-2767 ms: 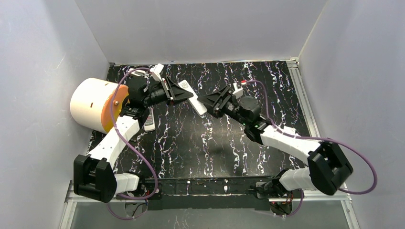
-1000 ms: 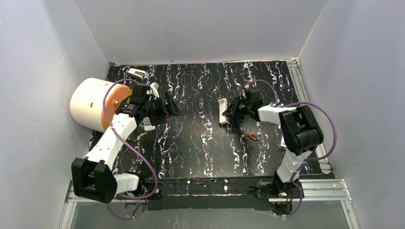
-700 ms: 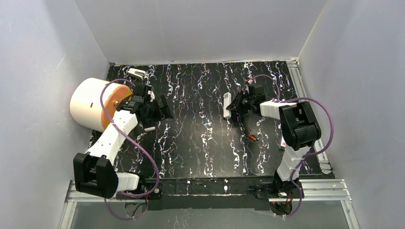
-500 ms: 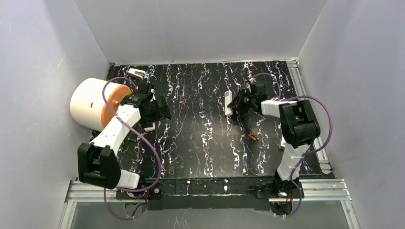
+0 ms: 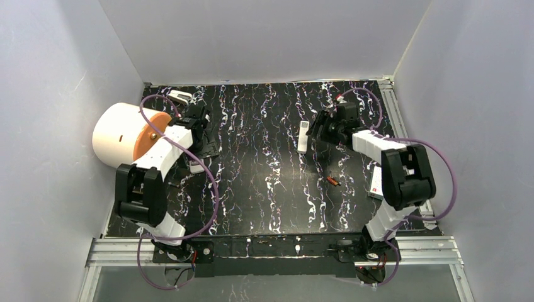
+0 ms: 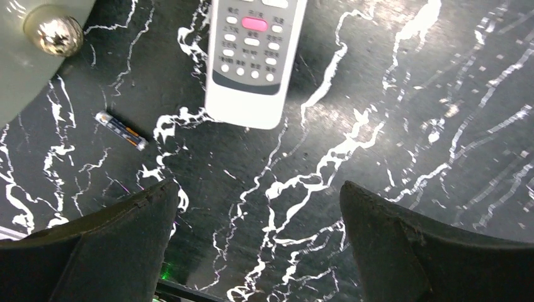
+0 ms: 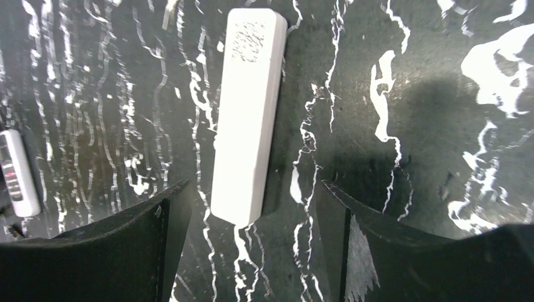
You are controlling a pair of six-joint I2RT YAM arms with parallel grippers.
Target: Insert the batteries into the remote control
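Top view: batteries (image 5: pixel 332 181) lie on the mat (image 5: pixel 264 189) near the slim remote (image 5: pixel 303 137); a drum (image 5: pixel 119 141) sits far left.
Left wrist: the left gripper (image 6: pixel 257 195) gapes above a buttoned remote (image 6: pixel 255 60) and one battery (image 6: pixel 119 130).
Right wrist: the right gripper (image 7: pixel 252 189) is spread wide, raised beside the slim remote without touching it.

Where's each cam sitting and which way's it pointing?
Top external: above and behind the bases, looking down at the table; left arm and right arm in full.
Left wrist: on the left arm, facing down at the buttoned remote and a battery; left end effector open.
Right wrist: on the right arm, facing down at the slim white remote; right end effector open.
Shared: top and right wrist both show the slim white remote.
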